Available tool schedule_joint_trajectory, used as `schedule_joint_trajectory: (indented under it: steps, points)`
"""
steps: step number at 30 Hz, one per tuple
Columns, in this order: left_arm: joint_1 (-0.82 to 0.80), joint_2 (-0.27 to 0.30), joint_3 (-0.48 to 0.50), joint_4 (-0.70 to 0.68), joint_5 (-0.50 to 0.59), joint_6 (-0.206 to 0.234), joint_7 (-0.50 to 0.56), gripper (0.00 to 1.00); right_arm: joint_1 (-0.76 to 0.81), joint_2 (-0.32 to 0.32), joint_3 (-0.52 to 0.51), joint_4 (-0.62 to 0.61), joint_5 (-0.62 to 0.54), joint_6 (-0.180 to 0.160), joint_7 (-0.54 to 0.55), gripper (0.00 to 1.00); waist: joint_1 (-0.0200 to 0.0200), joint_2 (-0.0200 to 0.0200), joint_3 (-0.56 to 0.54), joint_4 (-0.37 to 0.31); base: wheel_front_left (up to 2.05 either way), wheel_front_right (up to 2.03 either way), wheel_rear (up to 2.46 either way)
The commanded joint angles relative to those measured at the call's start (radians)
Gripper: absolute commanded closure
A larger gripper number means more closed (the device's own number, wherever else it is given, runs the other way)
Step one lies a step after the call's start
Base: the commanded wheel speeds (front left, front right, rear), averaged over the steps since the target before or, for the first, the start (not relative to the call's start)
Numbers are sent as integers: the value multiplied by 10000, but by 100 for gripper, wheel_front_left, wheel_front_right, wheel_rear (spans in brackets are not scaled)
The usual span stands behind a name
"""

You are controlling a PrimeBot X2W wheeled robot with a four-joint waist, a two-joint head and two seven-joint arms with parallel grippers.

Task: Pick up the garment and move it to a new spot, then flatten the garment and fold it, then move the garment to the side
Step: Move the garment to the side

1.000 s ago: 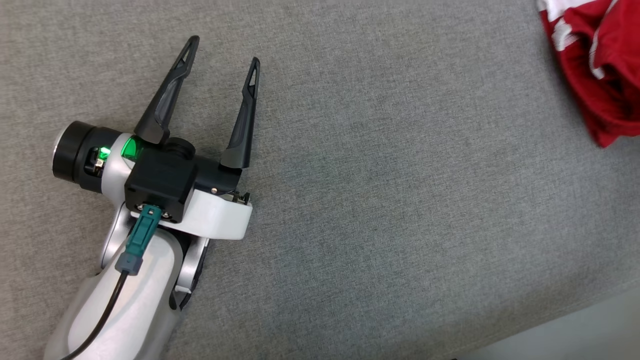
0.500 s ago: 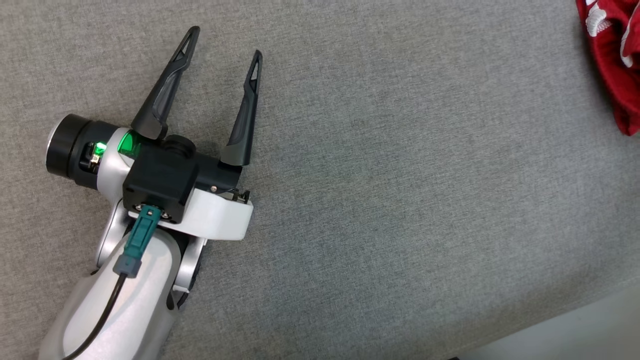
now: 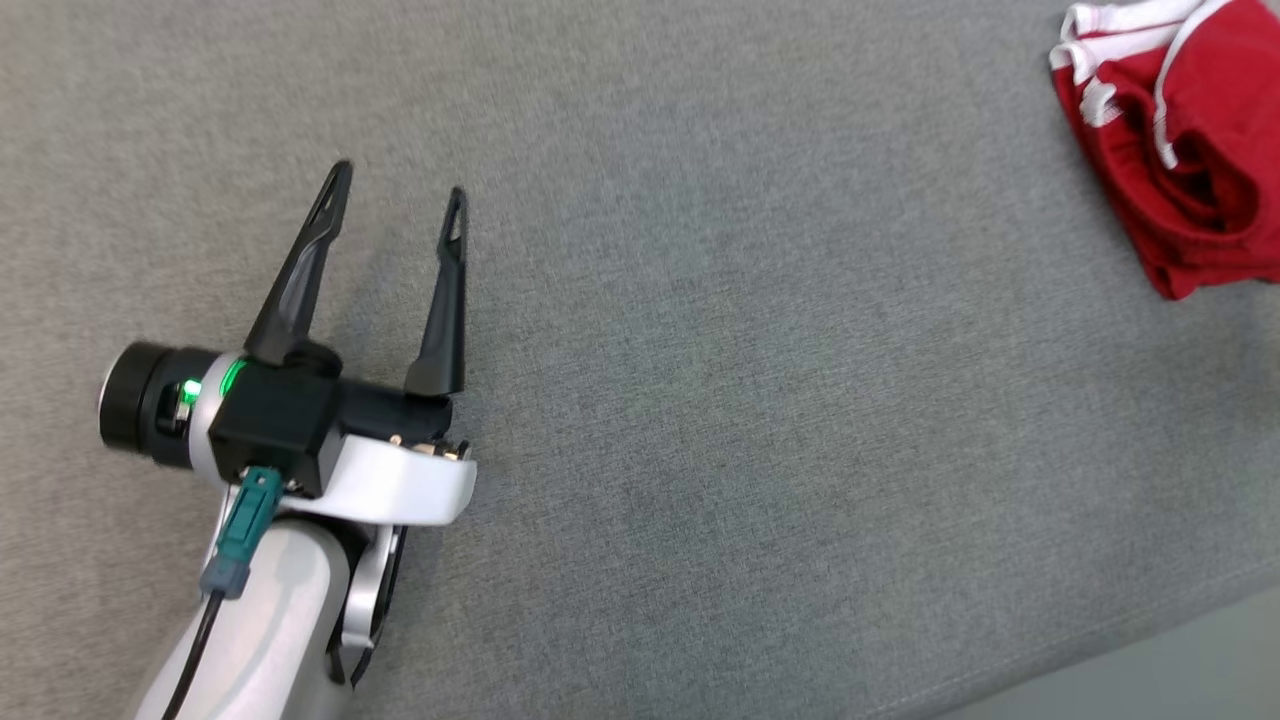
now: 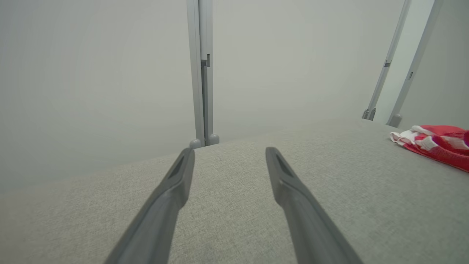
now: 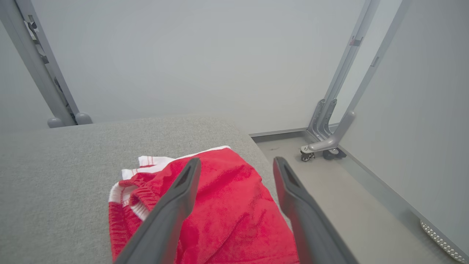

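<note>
Head view: we record the left end effector at the lower left, its two dark fingers spread wide with nothing between them, poised over the grey fabric-covered tabletop. The red garment, trimmed in white, lies bunched at the upper right corner, well apart from that end effector and near the tabletop's right edge; a strip of pale floor shows at the lower right. Left wrist view: we note the left end effector open and empty, both fingers reaching out over bare tabletop. The garment sits at the far right of this view, and a grey upright post stands against a pale panel behind the tabletop's far edge. Right wrist view: we list the right end effector with its fingers parted, gripping nothing, and the garment spread beneath and between them at the tabletop's corner. We cannot tell whether the fingers touch the cloth. Beyond the corner lie the floor and a castored frame foot.
</note>
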Motion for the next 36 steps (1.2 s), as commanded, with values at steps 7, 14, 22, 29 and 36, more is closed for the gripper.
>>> schedule_joint_trajectory:
  steps: [7, 14, 22, 29, 36]
  points:
    - [1142, -7, 520, 61, -554, 442, -502, 0, 1535, 1406, -876, -1355, -1259, 0, 4, 0, 0, 0, -1413, 430, 0, 0, 0]
    - [2243, 7, 973, -82, -1017, 775, -701, 0, 2569, 2445, -929, -2765, -2229, 0, 2, 0, 0, 0, -2267, 907, 0, 0, 0]
    - [3500, -89, 1258, 38, -1541, 991, -891, 0, 3701, 3276, -432, -3713, -2986, 0, 4, 0, 0, 0, -3428, 1732, 0, 0, 0]
    - [4401, -27, 1328, 181, -1858, 1009, -824, 0, 4525, 3644, -213, -4127, -3494, 0, 272, 0, 0, 0, -4353, 2054, 0, 0, 0]
    - [5126, 72, 1165, 178, -2060, 940, -622, 0, 5512, 3838, -498, -4658, -3788, 0, 778, 0, 0, 0, -5191, 2074, 0, 0, 0]
